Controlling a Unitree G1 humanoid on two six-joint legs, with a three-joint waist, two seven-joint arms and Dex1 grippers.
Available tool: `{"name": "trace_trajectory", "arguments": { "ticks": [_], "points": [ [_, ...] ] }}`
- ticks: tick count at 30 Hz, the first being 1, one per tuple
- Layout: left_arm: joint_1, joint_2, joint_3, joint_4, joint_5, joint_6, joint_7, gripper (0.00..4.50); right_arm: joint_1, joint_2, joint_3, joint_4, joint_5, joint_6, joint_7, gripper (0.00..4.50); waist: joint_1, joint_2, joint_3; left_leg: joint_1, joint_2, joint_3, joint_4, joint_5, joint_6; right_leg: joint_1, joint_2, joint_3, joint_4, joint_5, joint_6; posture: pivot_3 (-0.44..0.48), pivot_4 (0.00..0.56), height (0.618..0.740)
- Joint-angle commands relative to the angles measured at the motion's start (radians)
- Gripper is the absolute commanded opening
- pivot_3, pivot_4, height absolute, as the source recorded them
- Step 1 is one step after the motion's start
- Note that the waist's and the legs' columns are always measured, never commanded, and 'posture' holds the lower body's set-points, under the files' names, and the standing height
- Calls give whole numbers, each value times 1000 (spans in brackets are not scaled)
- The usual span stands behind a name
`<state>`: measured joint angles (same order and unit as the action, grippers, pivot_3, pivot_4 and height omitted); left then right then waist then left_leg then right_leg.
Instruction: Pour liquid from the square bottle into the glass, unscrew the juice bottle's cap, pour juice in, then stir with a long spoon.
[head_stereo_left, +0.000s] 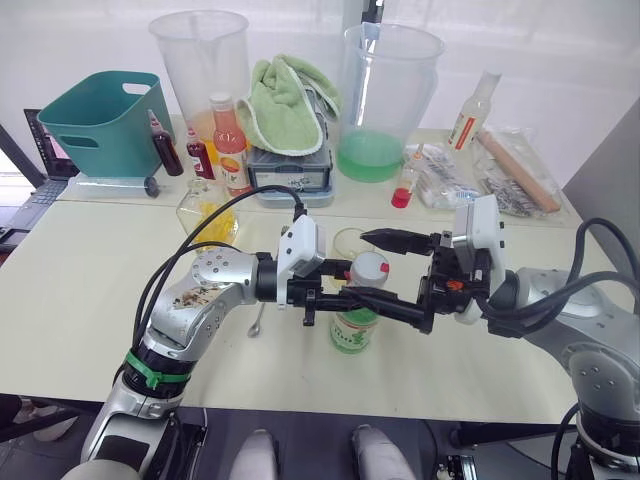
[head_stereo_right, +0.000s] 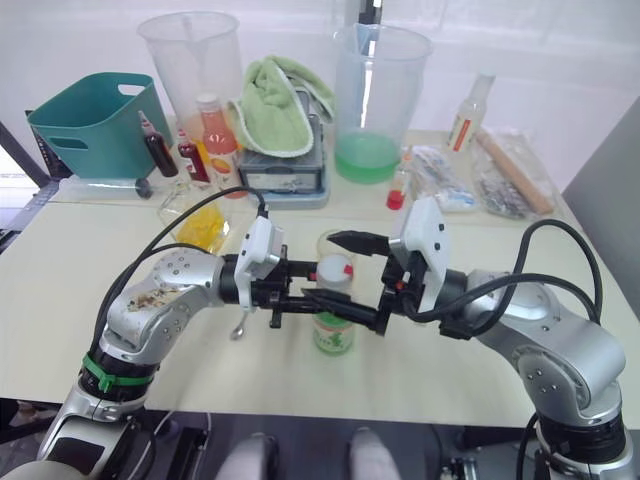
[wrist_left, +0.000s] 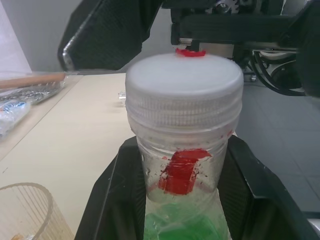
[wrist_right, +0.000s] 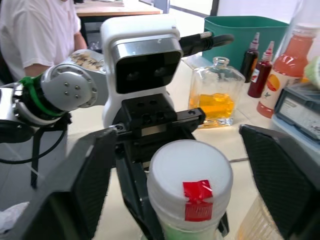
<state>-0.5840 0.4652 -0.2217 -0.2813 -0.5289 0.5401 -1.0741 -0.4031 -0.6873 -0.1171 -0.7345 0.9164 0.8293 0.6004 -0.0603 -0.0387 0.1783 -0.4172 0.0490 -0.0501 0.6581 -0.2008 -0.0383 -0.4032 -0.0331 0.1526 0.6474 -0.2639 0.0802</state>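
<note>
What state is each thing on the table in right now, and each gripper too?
juice bottle: upright, held at the neck by the left gripper
cap: still screwed on
right gripper: open, fingers either side of the cap
square bottle: upright, part full of yellow liquid
glass: upright beside the juice bottle
long spoon: lying flat on the table
</note>
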Motion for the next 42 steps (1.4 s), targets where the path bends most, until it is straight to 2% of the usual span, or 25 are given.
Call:
{"name": "trace_trajectory", "arguments": {
  "ticks": [1, 4, 8, 13, 17, 22, 29, 31, 32, 36, 37, 42],
  "points": [
    [5, -4, -36, 11, 8, 3, -19, 1456, -3, -16, -4, -24, 1, 2, -27, 2636, 1, 0, 0, 0, 0, 0, 0, 0, 0, 0, 0, 0, 0, 0, 0, 0, 150, 727],
    [2, -4, -34, 20, 13, -3, -20, 1456, -17, -30, 20, -3, -11, -2, -7, 1697, 2, 0, 0, 0, 0, 0, 0, 0, 0, 0, 0, 0, 0, 0, 0, 0, 150, 727],
    [9, -4, -32, 16, 17, -5, -17, 1456, -39, -48, 59, 54, -39, -40, 81, 1672, 2, 0, 0, 1, 0, 0, 0, 0, 0, 1, 0, 0, 0, 0, 0, 0, 150, 727],
    [33, 1, -21, -14, 12, 6, 1, 1456, -110, -72, 122, 185, -83, -149, 329, 1672, 0, 0, 0, 1, 0, 0, 0, 0, 0, 1, 0, 0, 0, 0, 0, 0, 150, 727],
    [56, 13, -9, -43, 6, 21, 16, 1456, -260, -94, 205, 381, -141, -239, 626, 1672, -4, 0, 0, 2, 0, 0, 0, 0, 0, 1, 0, 0, 0, 0, 0, 0, 150, 727],
    [71, 23, -3, -58, 3, 32, 28, 1456, -434, -83, 289, 597, -220, -311, 879, 1672, -4, 1, 0, 1, 0, 0, 0, 0, 0, 1, 0, -1, 0, 0, 0, 0, 150, 727],
    [72, 21, 1, -57, -13, 43, 46, 1456, -507, -50, 299, 745, -268, -313, 952, 1672, 0, 1, 0, 1, 0, -1, -1, 0, 0, 1, 0, -2, 0, 0, -1, 0, 150, 727],
    [75, 23, 1, -59, -16, 42, 48, 1456, -506, -56, 288, 750, -263, -276, 940, 2743, 0, 1, 0, 1, 0, -1, -1, 0, 0, 1, 0, -2, 0, 0, -1, 0, 150, 727],
    [74, 22, -2, -57, -17, 40, 46, 1456, -498, -68, 275, 745, -256, -256, 932, 2960, 1, 1, 0, 1, 0, -1, -1, 0, 0, 1, 0, -2, 0, 0, -2, 0, 150, 727],
    [75, 20, -12, -58, -21, 36, 39, 1456, -417, -98, 146, 659, -197, -188, 818, 4303, 7, 1, 0, 0, 0, -1, -1, 0, 0, 0, 0, -2, 0, 0, -2, 0, 150, 727],
    [76, 20, -14, -60, -22, 36, 39, 1456, -394, -104, 116, 631, -180, -167, 790, 4443, 9, 1, 0, 0, 0, -1, -1, 0, 0, 0, 0, -2, 0, 0, -2, 0, 150, 727],
    [83, 18, -22, -68, -29, 36, 38, 1456, -228, -109, -29, 393, -101, -65, 566, 4443, 13, 1, 0, 0, 0, -2, -2, 0, 0, 0, 0, -2, 0, 0, -2, 0, 150, 727]
  ]
}}
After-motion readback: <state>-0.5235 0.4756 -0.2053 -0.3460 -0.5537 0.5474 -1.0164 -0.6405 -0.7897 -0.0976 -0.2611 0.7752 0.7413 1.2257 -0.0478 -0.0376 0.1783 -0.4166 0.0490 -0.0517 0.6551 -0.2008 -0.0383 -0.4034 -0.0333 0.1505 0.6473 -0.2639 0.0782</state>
